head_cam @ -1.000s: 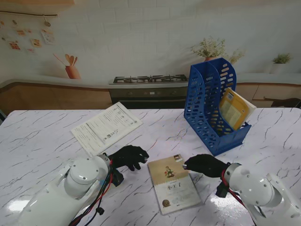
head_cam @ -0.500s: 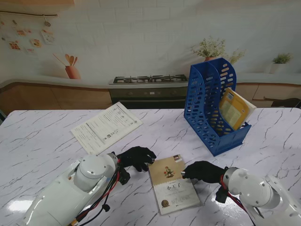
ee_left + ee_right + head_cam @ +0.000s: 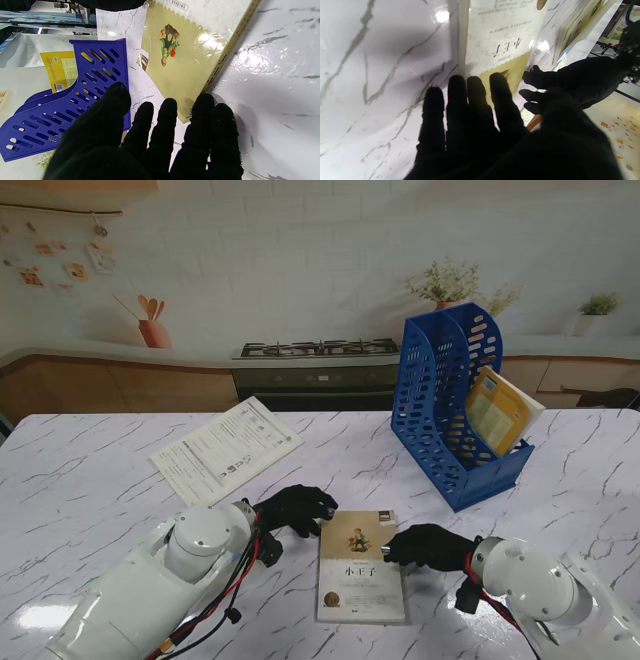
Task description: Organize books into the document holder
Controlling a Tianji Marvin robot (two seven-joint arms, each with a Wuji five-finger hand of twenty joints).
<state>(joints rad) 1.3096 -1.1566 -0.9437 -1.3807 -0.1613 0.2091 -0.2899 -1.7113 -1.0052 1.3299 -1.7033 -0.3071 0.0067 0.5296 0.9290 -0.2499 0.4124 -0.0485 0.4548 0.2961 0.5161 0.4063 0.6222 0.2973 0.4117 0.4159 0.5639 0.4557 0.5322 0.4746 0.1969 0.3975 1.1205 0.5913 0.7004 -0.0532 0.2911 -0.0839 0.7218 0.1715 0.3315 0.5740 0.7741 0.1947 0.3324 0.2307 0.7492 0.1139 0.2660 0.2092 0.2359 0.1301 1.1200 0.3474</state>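
Note:
A tan and white book (image 3: 361,566) (image 3: 182,57) (image 3: 495,37) lies flat on the marble table in front of me. My left hand (image 3: 298,509) (image 3: 150,140) rests at its far left corner, fingers spread and touching the edge. On the book's right edge sits my right hand (image 3: 428,546) (image 3: 475,125), fingers spread with the tips on the cover. Neither hand grips anything. The blue document holder (image 3: 450,405) (image 3: 65,110) stands at the far right with a yellow book (image 3: 497,411) (image 3: 58,68) leaning in it.
A white printed sheet (image 3: 226,451) lies on the table at the far left. Behind the table run a counter with a stove (image 3: 315,350) and potted plants (image 3: 448,283).
The book has turned from slanted to square with the table edge. Both hands moved with it, the left rightward, the right closer.

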